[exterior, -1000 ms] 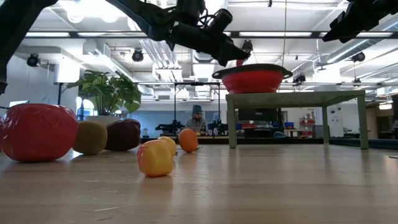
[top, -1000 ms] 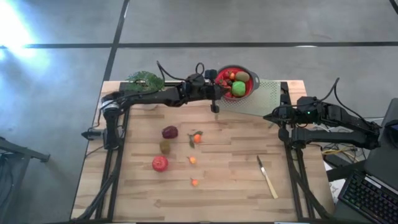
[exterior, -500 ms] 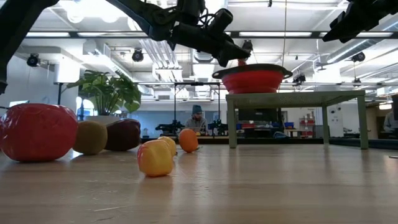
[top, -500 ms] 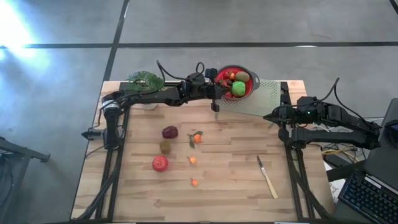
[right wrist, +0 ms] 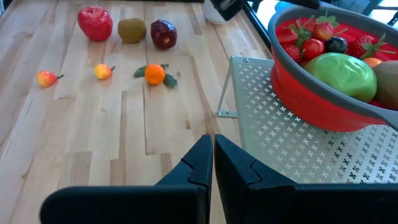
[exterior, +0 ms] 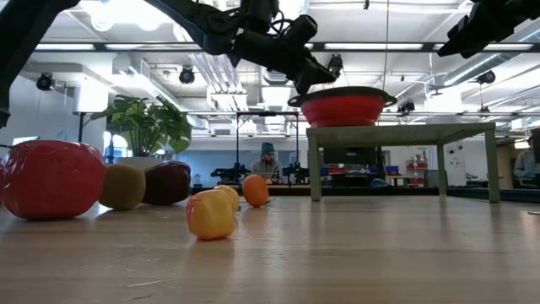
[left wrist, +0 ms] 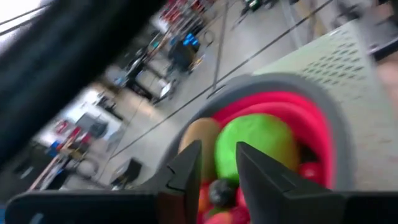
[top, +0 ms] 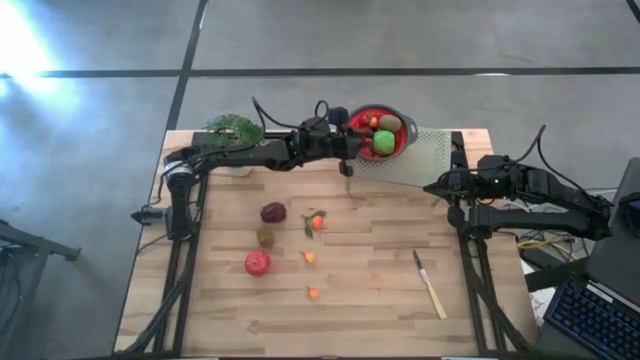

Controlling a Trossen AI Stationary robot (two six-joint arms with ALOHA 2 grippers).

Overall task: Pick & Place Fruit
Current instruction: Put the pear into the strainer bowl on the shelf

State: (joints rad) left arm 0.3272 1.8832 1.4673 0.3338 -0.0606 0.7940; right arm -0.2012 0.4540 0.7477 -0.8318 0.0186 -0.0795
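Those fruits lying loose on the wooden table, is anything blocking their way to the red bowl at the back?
Nothing visible blocks it. The dark red fruit, the orange one and the others lie on open wood. The red bowl sits raised on a perforated stand, so fruit must be lifted over its rim. The left gripper hangs at that rim.

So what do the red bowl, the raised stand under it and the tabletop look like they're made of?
The red bowl looks like matte, soft plastic or silicone with a stiffer grey rim; the stepped wall hints it may be collapsible. The stand seems to be pale painted sheet metal, punched through with small cross-shaped holes. The tabletop looks like butcher-block wood: light glued strips with visible grain and a low sheen.
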